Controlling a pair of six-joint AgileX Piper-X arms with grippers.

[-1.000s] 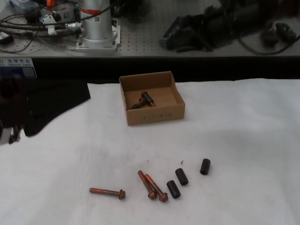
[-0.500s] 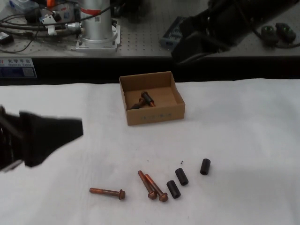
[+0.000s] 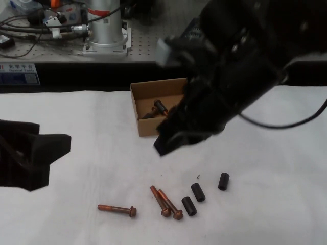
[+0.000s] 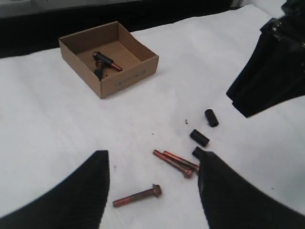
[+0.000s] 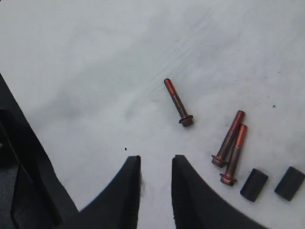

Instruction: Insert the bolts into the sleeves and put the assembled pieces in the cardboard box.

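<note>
Three copper bolts (image 3: 117, 209) (image 3: 160, 200) (image 3: 170, 204) and three black sleeves (image 3: 189, 205) (image 3: 198, 192) (image 3: 223, 181) lie loose on the white cloth at the front. The cardboard box (image 4: 126, 81) behind them holds an assembled piece (image 4: 106, 60). My left gripper (image 4: 153, 155) is open wide, above the cloth to the left of the bolts. My right gripper (image 5: 156, 162) hangs open with a narrow gap and nothing in it, above bare cloth just in front of the box. The right arm (image 3: 225, 87) hides part of the box in the high view.
White cloth (image 3: 276, 214) covers the bench. Behind it is a dark strip and a perforated metal table with a silver post base (image 3: 104, 30) and cables (image 3: 30, 23). The left arm (image 3: 30, 158) is high over the cloth's left side.
The right arm has swung in from the back right to hang over the box and the cloth before it. The left arm has shifted toward the front left.
</note>
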